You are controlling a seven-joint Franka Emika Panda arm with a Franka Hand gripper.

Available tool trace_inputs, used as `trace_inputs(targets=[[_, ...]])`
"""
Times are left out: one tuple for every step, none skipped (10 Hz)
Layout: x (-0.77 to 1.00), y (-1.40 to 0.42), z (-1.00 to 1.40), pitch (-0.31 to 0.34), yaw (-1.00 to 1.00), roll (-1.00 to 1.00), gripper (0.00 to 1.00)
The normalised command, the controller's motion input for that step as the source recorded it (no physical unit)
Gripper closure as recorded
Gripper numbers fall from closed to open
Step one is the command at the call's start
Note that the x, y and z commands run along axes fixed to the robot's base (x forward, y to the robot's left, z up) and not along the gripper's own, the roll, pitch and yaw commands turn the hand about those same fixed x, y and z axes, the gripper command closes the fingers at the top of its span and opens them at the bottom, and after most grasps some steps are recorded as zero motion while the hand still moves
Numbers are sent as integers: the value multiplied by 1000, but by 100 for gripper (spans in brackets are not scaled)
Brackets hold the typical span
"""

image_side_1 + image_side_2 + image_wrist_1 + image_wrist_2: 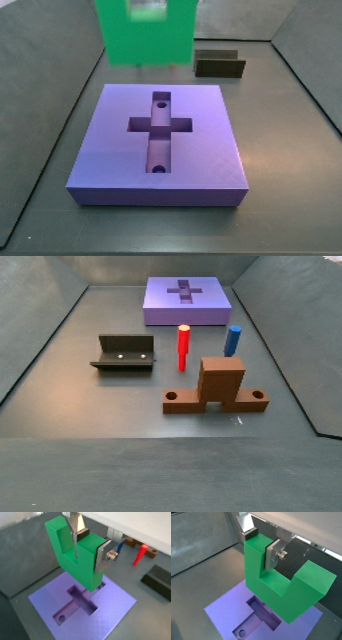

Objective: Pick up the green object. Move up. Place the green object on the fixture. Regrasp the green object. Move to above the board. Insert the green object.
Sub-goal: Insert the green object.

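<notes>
The green object [75, 554], nearest the lens in both wrist views, hangs above the board [110, 614], clamped between the silver fingers [103, 557] of the hand [90, 547]. For insertion, I judge it should descend squarely, aligned over the cross-shaped recess [159, 125]. A side view and a wrist view show the fixture [124, 354], red peg [183, 346], blue peg [231, 340] and orange-brown block [219, 386] on the bench.

Pincer [90, 543]: mine, clamped on the green object [75, 554], above the board [100, 607].
Fixture [221, 63]: behind the board, on the floor [287, 170].
Pegs [185, 346]: between board and block [221, 384].
</notes>
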Motion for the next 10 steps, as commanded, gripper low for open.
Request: trace_inputs(targets=[[0,-37,-791,-227,0,-51,100],[203,106,-720,-44,-317,-147,100],[269,146,-409,26,-389,-11,100],[189,117,-331,9,-251,-87,100],[157,0,-303,0,-129,-97,100],[0,-11,-323,-20,0,-77,100],[0,-134,-269,-69,57,-47,100],[0,-43,-300,-50,31,0,100],[0,-9,-334,-51,37,24,100],[0,-14,-306,-6,49,81,100]])
